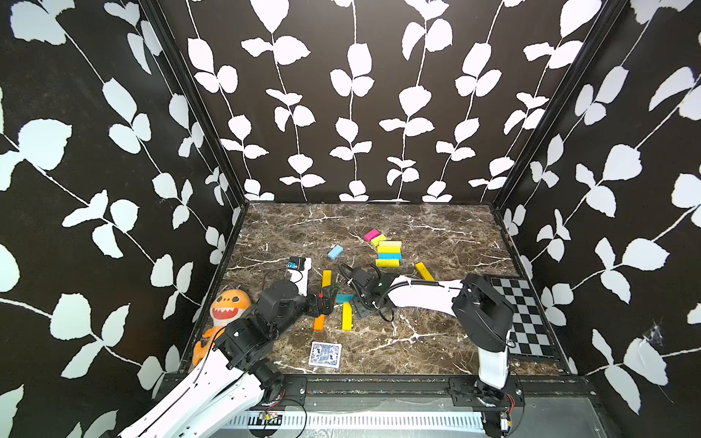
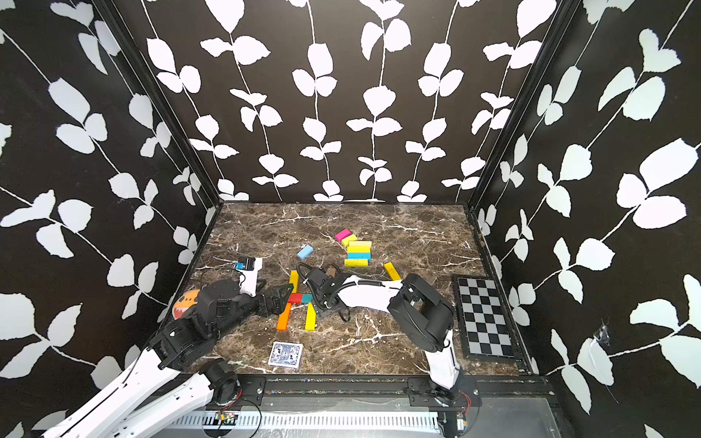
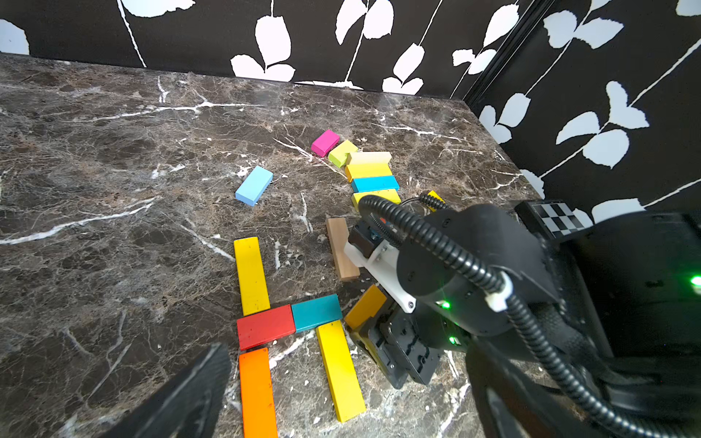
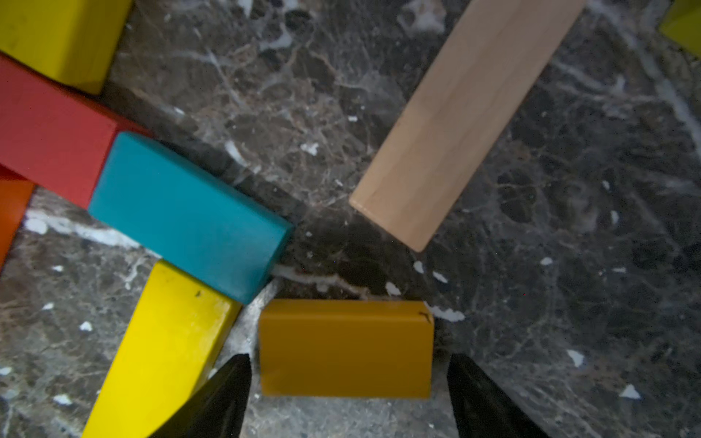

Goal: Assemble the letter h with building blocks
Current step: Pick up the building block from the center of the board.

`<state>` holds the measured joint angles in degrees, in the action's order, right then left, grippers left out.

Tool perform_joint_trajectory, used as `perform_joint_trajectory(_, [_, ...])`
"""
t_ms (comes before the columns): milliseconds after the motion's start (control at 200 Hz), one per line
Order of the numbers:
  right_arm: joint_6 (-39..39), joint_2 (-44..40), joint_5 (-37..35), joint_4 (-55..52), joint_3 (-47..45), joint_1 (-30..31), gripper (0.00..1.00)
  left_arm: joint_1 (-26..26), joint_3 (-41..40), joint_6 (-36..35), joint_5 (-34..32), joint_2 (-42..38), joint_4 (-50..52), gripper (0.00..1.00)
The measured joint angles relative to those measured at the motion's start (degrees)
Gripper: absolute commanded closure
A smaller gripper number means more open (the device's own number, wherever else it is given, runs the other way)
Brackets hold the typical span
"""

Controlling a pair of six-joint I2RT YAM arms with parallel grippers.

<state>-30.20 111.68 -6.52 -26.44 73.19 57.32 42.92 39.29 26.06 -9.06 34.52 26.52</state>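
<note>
Five building blocks lie flat together: a yellow [image 3: 250, 275] and an orange [image 3: 258, 394] in one line, a red [image 3: 265, 326] and a teal [image 3: 316, 311] crossing, and a second yellow [image 3: 339, 371] below the teal. My right gripper [image 4: 349, 358] stands open astride an amber block [image 4: 346, 349] beside the teal one, with a small gap at each fingertip. A tan block [image 4: 462, 113] lies just beyond. My left gripper [image 3: 349, 352] hangs wide open and empty over the orange and yellow blocks, seen in a top view [image 2: 282, 294].
Loose blocks lie further back: pink [image 1: 371, 234], a close row of tan, yellow and cyan [image 1: 389, 253], light blue [image 1: 335, 251], yellow [image 1: 424, 271]. A card deck [image 1: 325, 355] lies near the front edge, a shark plush [image 1: 227, 307] at left, a checkerboard [image 1: 525, 314] at right.
</note>
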Motion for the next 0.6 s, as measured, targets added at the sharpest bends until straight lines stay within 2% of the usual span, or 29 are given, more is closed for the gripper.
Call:
perform_joint_trajectory(330, [-0.92, 0.52, -0.28, 1.01, 0.13, -0.35, 0.32, 0.00, 0.00, -0.04, 0.00, 0.24, 0.04, 0.01])
perform_joint_trajectory(600, [-4.94, -2.82, -1.73, 2.43, -4.13, -2.10, 0.35, 0.00, -0.04, 0.00, 0.17, 0.44, -0.11, 0.01])
